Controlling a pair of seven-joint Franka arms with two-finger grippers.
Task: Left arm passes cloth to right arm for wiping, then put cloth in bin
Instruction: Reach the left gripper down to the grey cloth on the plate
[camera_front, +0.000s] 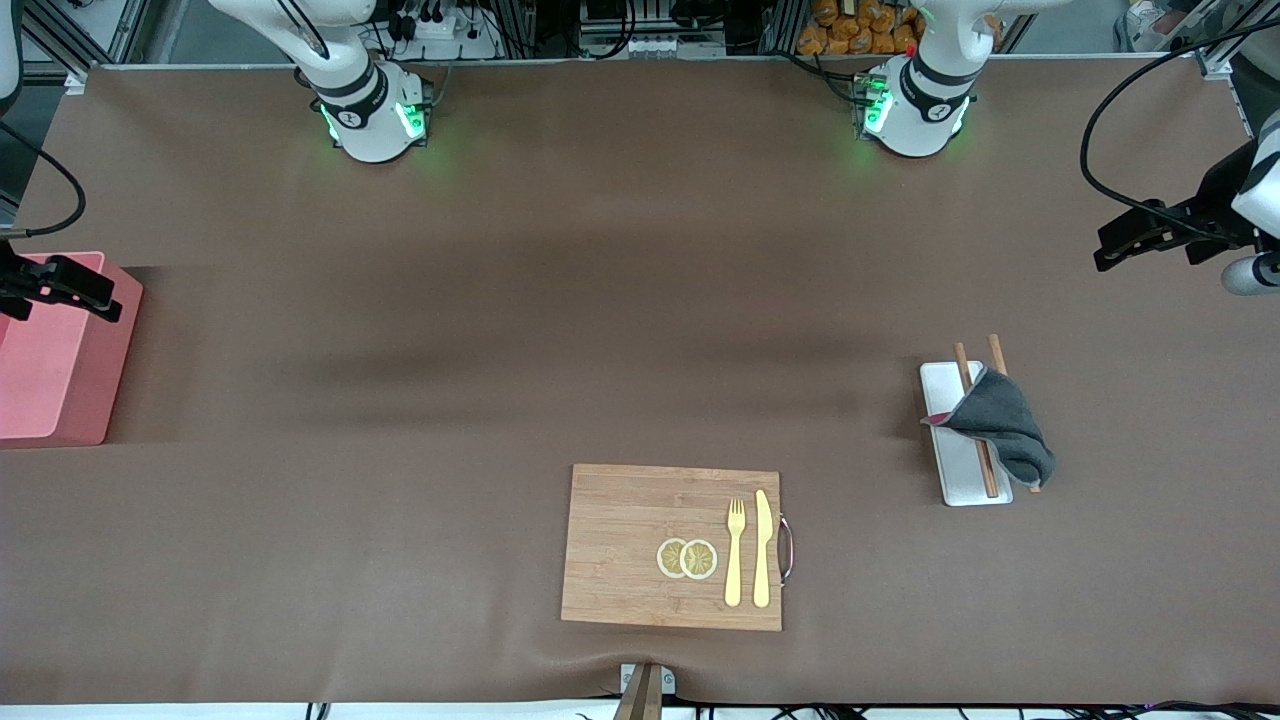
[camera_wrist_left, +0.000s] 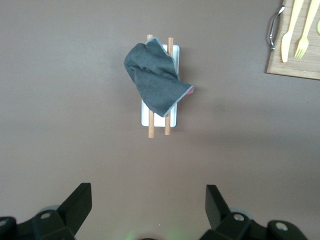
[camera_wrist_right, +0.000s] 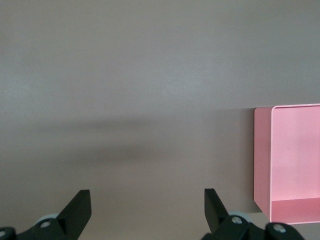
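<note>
The cloth (camera_front: 997, 422) lies crumpled, dark grey face up with a thin magenta edge, across a white chopstick tray (camera_front: 962, 480) toward the left arm's end of the table. It also shows in the left wrist view (camera_wrist_left: 155, 80). My left gripper (camera_front: 1112, 250) is open and empty, up over bare table at that end, apart from the cloth; its own view shows it (camera_wrist_left: 148, 200) wide open. The pink bin (camera_front: 50, 350) stands at the right arm's end. My right gripper (camera_front: 100, 295) hangs open and empty over the bin's edge (camera_wrist_right: 261, 160); its own view shows it (camera_wrist_right: 147, 202) wide open.
Two wooden chopsticks (camera_front: 975, 420) lie on the tray under the cloth. A wooden cutting board (camera_front: 630, 540) near the front camera carries a yellow fork (camera_front: 735, 560), a knife (camera_front: 762, 550) and two lemon slices (camera_front: 687, 558).
</note>
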